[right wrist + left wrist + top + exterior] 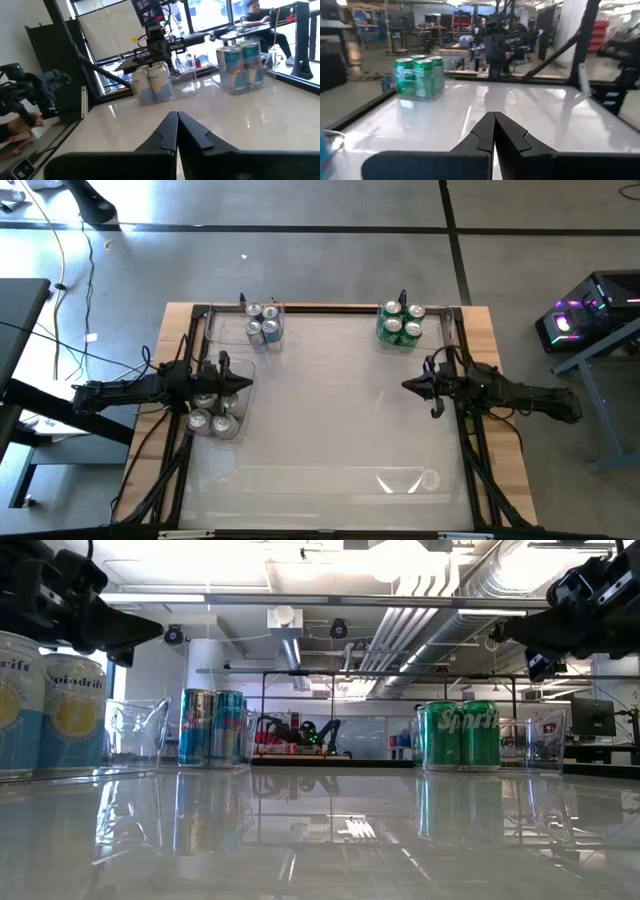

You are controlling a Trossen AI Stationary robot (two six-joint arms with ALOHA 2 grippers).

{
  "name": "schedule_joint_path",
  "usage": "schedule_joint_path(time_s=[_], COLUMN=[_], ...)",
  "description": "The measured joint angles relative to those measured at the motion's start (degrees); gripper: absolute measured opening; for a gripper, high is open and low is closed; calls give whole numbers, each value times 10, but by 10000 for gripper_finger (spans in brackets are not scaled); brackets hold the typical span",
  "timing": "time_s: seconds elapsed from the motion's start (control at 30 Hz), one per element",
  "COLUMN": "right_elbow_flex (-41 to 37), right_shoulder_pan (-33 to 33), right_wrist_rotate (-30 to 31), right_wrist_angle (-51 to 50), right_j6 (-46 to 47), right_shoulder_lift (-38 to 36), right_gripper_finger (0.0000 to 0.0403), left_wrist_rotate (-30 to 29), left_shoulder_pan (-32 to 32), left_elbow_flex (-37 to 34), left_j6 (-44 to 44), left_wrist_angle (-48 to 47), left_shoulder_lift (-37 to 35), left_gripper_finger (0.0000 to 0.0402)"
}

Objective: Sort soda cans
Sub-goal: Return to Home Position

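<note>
Three groups of soda cans stand upright in clear trays. The pale silver cans (212, 410) are at the table's left edge, the blue cans (263, 323) at the far left, and the green cans (400, 323) at the far right. My left gripper (243, 383) is shut and hovers above the silver cans (152, 82), pointing toward the table's right side. My right gripper (408, 386) is shut and raised over the table's right side, pointing left. In the left wrist view, my left gripper (494, 119) faces the right arm. My right gripper (176, 119) faces the silver cans.
The trays of the blue cans (212, 727) and green cans (460, 735) have bare sections beside the cans. A dark frame (330, 308) runs round the table. The white middle of the table (330, 400) is open.
</note>
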Motion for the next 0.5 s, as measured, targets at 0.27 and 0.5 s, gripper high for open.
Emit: schedule_joint_path(time_s=[0.27,0.5], right_elbow_flex=[0,0], right_shoulder_pan=[0,0], right_wrist_rotate=[0,0], right_wrist_angle=[-1,-2], right_j6=[0,0], right_shoulder_lift=[2,-1], right_gripper_finger=[0,0], left_wrist_rotate=[-6,-6], left_shoulder_pan=[0,0], left_elbow_flex=[0,0], left_j6=[15,15], left_wrist_angle=[-1,-1], left_shoulder_lift=[1,1], left_gripper_finger=[1,1])
